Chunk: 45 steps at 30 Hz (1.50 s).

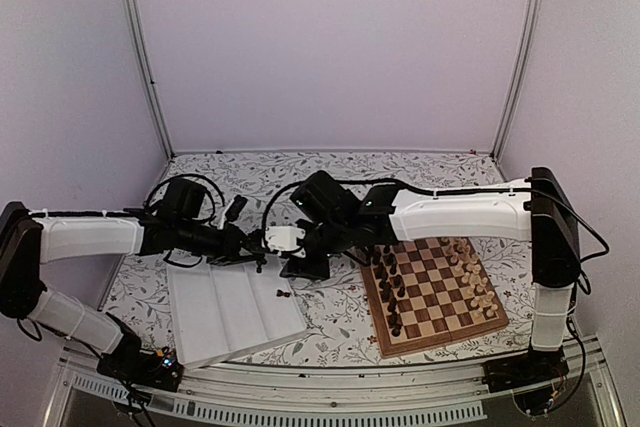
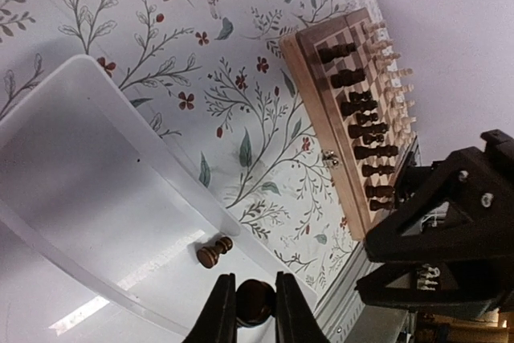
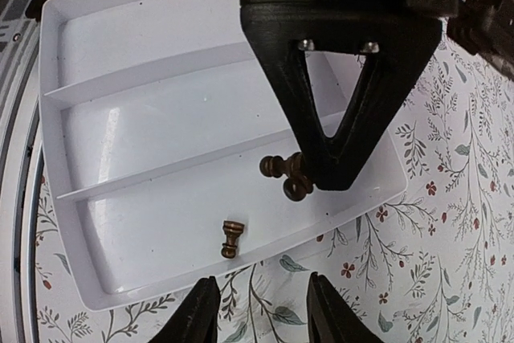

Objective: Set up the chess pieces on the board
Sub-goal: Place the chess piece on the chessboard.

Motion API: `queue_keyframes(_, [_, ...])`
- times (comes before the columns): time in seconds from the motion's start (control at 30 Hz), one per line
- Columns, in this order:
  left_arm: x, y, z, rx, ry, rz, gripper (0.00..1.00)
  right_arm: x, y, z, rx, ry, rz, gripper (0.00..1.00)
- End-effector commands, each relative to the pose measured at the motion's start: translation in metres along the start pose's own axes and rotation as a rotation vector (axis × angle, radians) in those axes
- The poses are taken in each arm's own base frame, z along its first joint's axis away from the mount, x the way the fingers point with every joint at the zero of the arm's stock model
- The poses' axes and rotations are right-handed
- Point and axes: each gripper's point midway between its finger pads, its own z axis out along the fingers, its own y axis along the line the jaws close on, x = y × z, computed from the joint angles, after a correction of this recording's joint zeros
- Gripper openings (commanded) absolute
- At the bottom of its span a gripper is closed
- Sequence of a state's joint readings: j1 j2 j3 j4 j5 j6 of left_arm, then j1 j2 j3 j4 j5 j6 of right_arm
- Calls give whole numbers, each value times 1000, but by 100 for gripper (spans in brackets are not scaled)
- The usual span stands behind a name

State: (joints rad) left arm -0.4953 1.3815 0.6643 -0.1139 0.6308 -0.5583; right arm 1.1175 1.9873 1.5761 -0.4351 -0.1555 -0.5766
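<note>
In the left wrist view my left gripper is shut on a dark brown chess piece, held over the white ridged tray. A second dark pawn lies on its side in the tray just beyond it. My right gripper is open and empty over the tablecloth beside the tray's edge, near the lying pawn. The left gripper hangs ahead of it with its piece. The board lies at the right, with dark pieces and pale pieces standing on it.
Both arms meet over the tray's right end, the left gripper close beside the right gripper. A floral cloth covers the table between tray and board. Metal frame rails run along the front edge.
</note>
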Motion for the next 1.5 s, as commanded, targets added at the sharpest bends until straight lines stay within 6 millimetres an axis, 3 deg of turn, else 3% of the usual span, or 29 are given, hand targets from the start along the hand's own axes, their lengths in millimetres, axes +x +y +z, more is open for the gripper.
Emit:
queue_keyframes(0.0, [-34, -35, -26, 129, -203, 33, 12, -11, -8, 7, -25, -66, 130, 43])
queue_keyframes(0.13, [-44, -56, -49, 233, -365, 62, 12, -20, -14, -3, -150, -163, 322, 45])
queue_keyframes(0.33, [-47, -70, -66, 303, -456, 81, 13, -33, -11, -5, -239, -215, 369, 47])
queue_keyframes(0.6, [-40, -75, -62, 353, -443, 63, 14, -48, -10, -1, -304, -257, 374, 48])
queue_keyframes(1.07, [-35, -82, -57, 381, -414, 59, 14, -67, -29, -9, -259, -309, 372, 46])
queue_keyframes(1.2, [-36, -84, -57, 386, -415, 62, 14, -69, -34, -11, -254, -318, 378, 38])
queue_keyframes(1.37, [-34, -82, -56, 379, -412, 60, 14, -65, -37, -11, -262, -316, 402, 12])
queue_keyframes(1.47, [-33, -80, -55, 371, -408, 62, 15, -61, -39, -11, -264, -312, 412, 6])
